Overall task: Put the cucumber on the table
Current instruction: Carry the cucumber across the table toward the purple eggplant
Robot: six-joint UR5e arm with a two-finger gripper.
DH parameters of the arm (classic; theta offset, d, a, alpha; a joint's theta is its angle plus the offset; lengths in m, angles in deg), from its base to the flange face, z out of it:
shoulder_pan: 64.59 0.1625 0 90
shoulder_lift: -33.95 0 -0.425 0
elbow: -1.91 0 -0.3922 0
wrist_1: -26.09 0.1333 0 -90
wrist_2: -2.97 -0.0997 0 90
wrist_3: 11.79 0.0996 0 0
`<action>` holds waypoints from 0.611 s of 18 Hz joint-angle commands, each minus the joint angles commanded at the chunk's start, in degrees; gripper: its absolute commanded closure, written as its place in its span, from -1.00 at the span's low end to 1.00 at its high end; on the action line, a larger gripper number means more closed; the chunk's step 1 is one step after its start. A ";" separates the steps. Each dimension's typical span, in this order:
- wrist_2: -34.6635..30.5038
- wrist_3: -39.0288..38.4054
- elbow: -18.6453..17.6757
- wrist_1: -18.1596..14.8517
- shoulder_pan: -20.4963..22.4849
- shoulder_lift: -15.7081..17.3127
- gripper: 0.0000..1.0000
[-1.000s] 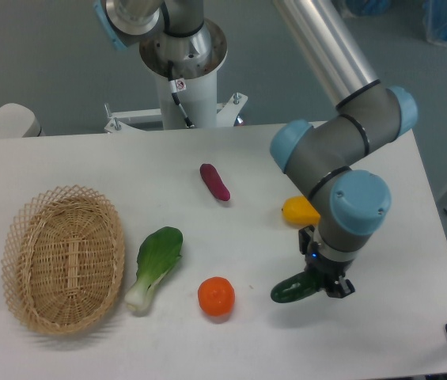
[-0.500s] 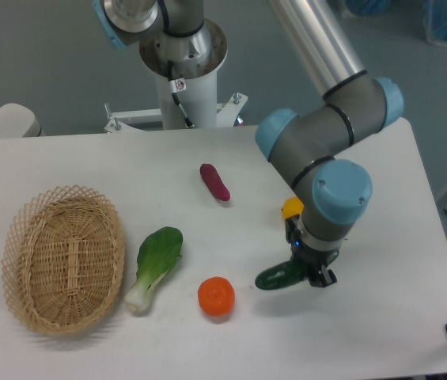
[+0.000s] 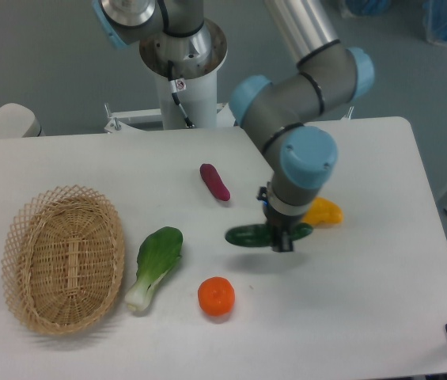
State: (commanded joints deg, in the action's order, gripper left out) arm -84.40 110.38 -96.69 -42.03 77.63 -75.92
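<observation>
- Dark green cucumber (image 3: 248, 234) clamped crosswise in the gripper (image 3: 280, 237), carried above the white table (image 3: 381, 317), shadow beneath it.
- Yellow vegetable (image 3: 323, 211) just right of the gripper.
- Eggplant (image 3: 214, 181) up-left of the cucumber; orange fruit (image 3: 216, 295) below-left.
- Bok choy (image 3: 155, 265) beside the wicker basket (image 3: 63, 259), far left.

Dark green glossy cucumber (image 3: 248, 234), slim, lying roughly level, raised above white table (image 3: 381, 309); shadow beneath on tabletop.
</observation>
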 joint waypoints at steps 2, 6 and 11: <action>0.00 -0.09 -2.63 0.09 -1.85 1.49 1.00; -0.09 0.70 -6.59 0.18 -5.11 3.87 1.00; -0.35 0.35 -11.07 3.76 -7.74 4.84 0.96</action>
State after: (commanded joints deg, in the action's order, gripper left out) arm -84.75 110.73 -107.76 -38.26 69.88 -71.08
